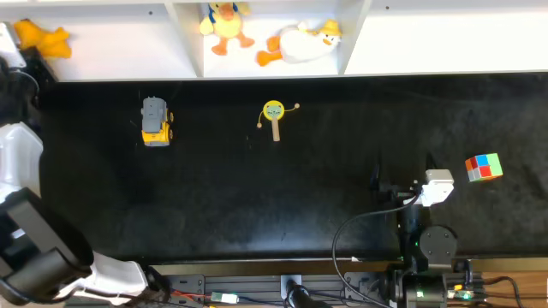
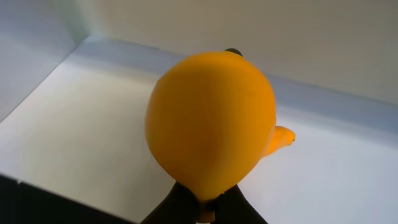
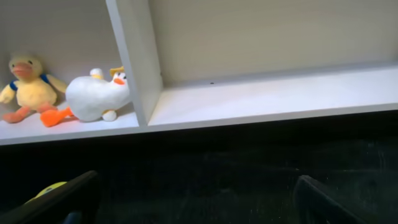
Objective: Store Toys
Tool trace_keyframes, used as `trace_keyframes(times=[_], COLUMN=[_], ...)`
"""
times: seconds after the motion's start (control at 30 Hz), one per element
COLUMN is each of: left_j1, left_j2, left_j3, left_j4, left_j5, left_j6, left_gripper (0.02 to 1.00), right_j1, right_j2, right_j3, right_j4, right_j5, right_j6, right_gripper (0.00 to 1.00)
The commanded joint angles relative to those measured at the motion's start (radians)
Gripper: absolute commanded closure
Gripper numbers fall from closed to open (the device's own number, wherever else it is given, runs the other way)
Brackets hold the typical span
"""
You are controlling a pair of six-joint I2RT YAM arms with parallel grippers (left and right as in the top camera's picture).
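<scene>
Here, your left hand (image 2: 202, 210) is clamped on the orange plush toy (image 2: 211, 124), which lies straight ahead of it, inside the shelf's left compartment (image 2: 74, 137), above its floor. Your right hand (image 3: 193, 202), wide open and empty, stands well apart.

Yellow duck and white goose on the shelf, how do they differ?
The yellow duck sits upright; the white goose lies on its side. The yellow duck shows blue at its shoulders; the white goose is plain white-bodied. Both are plush, orange-footed, in the same shelf compartment.
</scene>
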Motion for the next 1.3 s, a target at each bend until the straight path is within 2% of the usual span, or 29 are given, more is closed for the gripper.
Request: trace_keyframes(times=[0.03, 0.43, 0.6, 0.73, 0.83, 0.97, 1.17, 1.3], left_j1=[-0.015, -0.016, -0.016, -0.016, -0.017, -0.017, -0.016, -0.016], left_j2=[0.034, 0.040, 0.040, 0.040, 0.040, 0.040, 0.040, 0.031], left_j3=[0.026, 0.027, 0.027, 0.027, 0.027, 0.027, 0.026, 0.026], left_j4=[0.019, 0.042, 0.041, 0.041, 0.040, 0.016, -0.031, -0.072], left_j5=[-0.004, -0.005, -0.004, -0.004, -0.004, -0.004, -0.004, -0.004], left_j6=[0.016, 0.016, 0.016, 0.016, 0.016, 0.016, 0.016, 0.016], left_gripper=[0.954, 0.923, 0.746, 0.483, 0.334, 0.294, 0.292, 0.237], right_j1=[-0.002, -0.002, -0.002, -0.002, -0.002, -0.002, -0.002, -0.002], right_j2=[-0.009, -0.009, -0.009, -0.009, -0.009, -0.009, -0.009, -0.009], right_j3=[-0.014, -0.014, -0.014, -0.014, -0.014, -0.014, -0.014, -0.014], right_j4=[0.003, 0.003, 0.003, 0.003, 0.003, 0.003, 0.003, 0.003], right_j5=[-0.003, -0.003, -0.003, -0.003, -0.003, -0.003, -0.003, -0.003], right_j6=[0.008, 0.008, 0.008, 0.008, 0.008, 0.008, 0.008, 0.008], right_gripper=[0.005, 0.005, 0.005, 0.007, 0.005, 0.005, 0.005, 0.005])
